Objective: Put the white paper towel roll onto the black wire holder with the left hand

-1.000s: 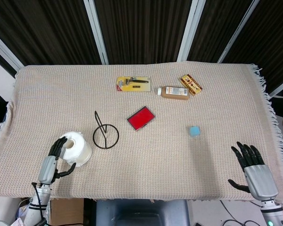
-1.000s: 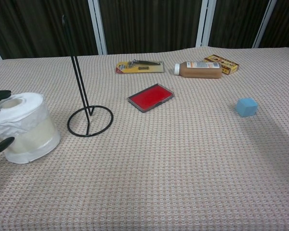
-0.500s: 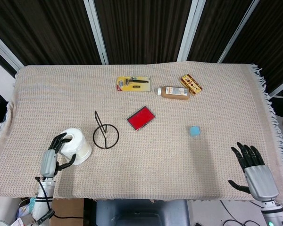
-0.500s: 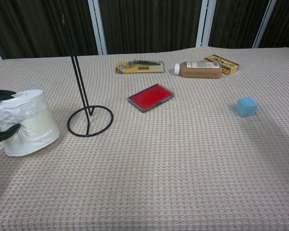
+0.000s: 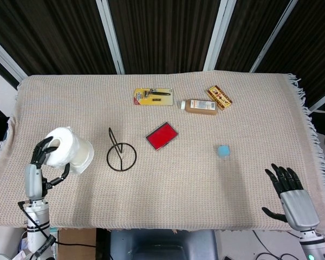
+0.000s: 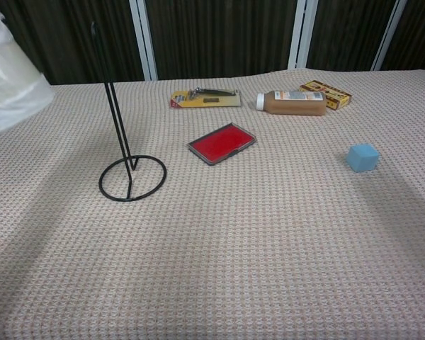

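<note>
My left hand (image 5: pixel 40 162) grips the white paper towel roll (image 5: pixel 69 150) and holds it up above the table, left of the black wire holder (image 5: pixel 120 154). In the chest view the roll (image 6: pixel 10 78) shows blurred at the top left corner, tilted, and the left hand itself is out of frame there. The holder (image 6: pixel 127 152) stands upright with its thin post rising from a round base. My right hand (image 5: pixel 290 192) hovers near the table's front right corner with fingers spread and nothing in it.
A red flat case (image 5: pixel 162 135) lies just right of the holder. A blue cube (image 5: pixel 223 150) sits further right. At the back lie a packaged razor (image 5: pixel 153 96), a brown bottle (image 5: pixel 199 106) on its side and a small yellow-red box (image 5: pixel 219 97).
The left hand closed on the roll, then lifted it off the table and up to the left. The right hand has stayed still.
</note>
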`<state>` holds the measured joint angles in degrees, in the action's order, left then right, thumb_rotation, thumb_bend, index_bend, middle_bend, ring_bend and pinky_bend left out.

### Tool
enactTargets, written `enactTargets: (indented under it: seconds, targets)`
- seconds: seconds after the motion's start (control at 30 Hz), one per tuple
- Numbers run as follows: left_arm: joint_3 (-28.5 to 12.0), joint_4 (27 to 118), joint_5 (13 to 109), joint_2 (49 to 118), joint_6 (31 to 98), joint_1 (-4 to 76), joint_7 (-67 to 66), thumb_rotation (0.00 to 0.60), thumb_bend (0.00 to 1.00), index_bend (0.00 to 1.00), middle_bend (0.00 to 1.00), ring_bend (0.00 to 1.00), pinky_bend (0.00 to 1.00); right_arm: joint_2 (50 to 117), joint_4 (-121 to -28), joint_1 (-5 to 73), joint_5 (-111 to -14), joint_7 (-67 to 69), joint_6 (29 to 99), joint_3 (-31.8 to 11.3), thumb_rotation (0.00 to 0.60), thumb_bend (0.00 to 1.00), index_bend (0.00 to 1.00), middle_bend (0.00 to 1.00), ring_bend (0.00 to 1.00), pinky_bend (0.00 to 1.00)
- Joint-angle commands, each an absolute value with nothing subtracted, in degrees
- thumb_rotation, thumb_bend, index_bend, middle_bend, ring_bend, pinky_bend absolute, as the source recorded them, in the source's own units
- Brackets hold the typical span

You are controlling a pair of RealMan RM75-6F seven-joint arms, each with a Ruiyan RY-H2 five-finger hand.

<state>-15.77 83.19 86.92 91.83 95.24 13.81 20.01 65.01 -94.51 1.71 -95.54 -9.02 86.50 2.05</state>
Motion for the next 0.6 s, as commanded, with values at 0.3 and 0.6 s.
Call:
enactTargets:
  seconds: [0.3,0.6]
  targets:
    - [-28.8,112.6,81.3,83.7,90.5,23.5,2.2,0.600,0.74,0.72,0.82,0.74,1.00,64.5,-94.9,1.5,-96.2,-8.4,87.0,2.3,0.600,0.12,0.00,0.00,0.00,0.00]
    - [-28.1,109.0,80.5,90.9,89.3,29.9,-7.1,0.600,0.74,0.72,0.82,0.74,1.00,63.5,-95.0,1.4,-96.2,-6.8,87.6,2.2,0.600,0.12,0.00,0.00,0.00,0.00]
